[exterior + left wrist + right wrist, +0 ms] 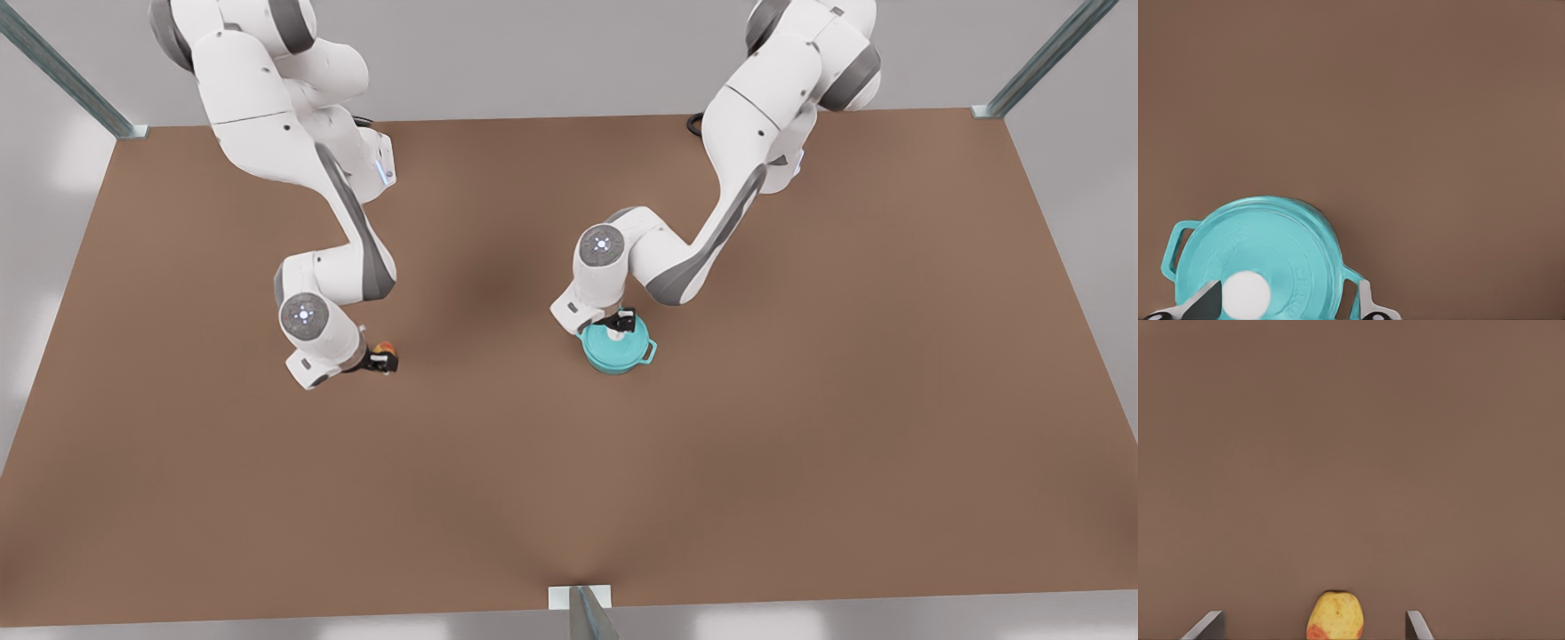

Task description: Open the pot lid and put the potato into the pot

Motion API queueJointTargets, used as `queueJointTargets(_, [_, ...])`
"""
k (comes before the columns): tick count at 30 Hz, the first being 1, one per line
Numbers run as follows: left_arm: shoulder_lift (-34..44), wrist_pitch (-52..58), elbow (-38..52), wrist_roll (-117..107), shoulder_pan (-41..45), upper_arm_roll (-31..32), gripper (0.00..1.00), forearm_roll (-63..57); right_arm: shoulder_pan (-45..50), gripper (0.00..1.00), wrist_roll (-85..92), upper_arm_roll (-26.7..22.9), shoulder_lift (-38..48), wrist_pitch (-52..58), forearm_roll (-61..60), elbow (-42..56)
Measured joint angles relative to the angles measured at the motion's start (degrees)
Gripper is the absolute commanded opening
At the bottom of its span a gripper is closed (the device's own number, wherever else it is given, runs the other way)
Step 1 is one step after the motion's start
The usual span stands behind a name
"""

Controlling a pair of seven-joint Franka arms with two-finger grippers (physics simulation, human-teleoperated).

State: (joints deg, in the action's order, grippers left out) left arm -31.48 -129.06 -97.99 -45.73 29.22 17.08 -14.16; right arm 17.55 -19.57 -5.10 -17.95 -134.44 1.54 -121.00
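The teal pot point(613, 363) stands mid-table with its lid point(597, 340) on it. In the left wrist view the lid point(1271, 240) covers the pot, whose loop handle point(1171, 250) sticks out at the side. My left gripper point(620, 324) hovers over the lid, open, with its fingers point(1365, 297) on either side of the white knob point(1245, 295). The potato point(384, 348), yellow with orange spots, lies on the table at the front view's left. My right gripper point(384, 360) is open and above it, and the potato point(1335, 617) sits below the spread fingers point(1208, 625).
The brown table point(800, 444) stretches bare around both objects. Metal frame posts point(1005, 107) stand at the far corners and one post point(582, 609) stands at the middle of the near edge.
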Motion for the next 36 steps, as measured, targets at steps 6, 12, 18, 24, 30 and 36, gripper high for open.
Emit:
queueJointTargets(6, [0.73,-4.57,-2.85,-3.55,-1.31,-0.05,1.0,-0.13,0.02,1.0,-3.45,-0.03,-1.26,-8.33,-0.07,-6.55])
queueJointTargets(12, [2.59,-8.77,-8.99,-4.15,-1.91,-0.12,1.0,-3.64,0.03,1.0,-6.12,-0.08,-3.51,-13.12,-0.12,-7.41])
queueJointTargets(18, [2.59,-10.95,-10.53,-3.97,-3.05,-0.36,1.0,-4.39,0.09,1.0,-8.11,0.55,-3.83,-16.07,-0.3,-9.61])
queueJointTargets(24, [2.99,-11.65,-12.93,-3.91,-3.23,-0.39,1.0,-4.59,0.18,1.0,-9.55,1.65,-4.38,-17.5,-1.37,-10.56])
queueJointTargets(30, [3.0,-11.84,-13.9,-4.01,-3.21,-0.39,0.48,-4.63,-0.37,1.0,-10.43,1.67,-4.43,-19.12,-1.59,-12.34])
queueJointTargets(36, [3.22,-11.01,-13.01,-5.0,-3.28,-0.44,0.34,-5.21,-0.56,0.99,-11.02,1.68,-4.52,-20.28,-1.64,-12.88])
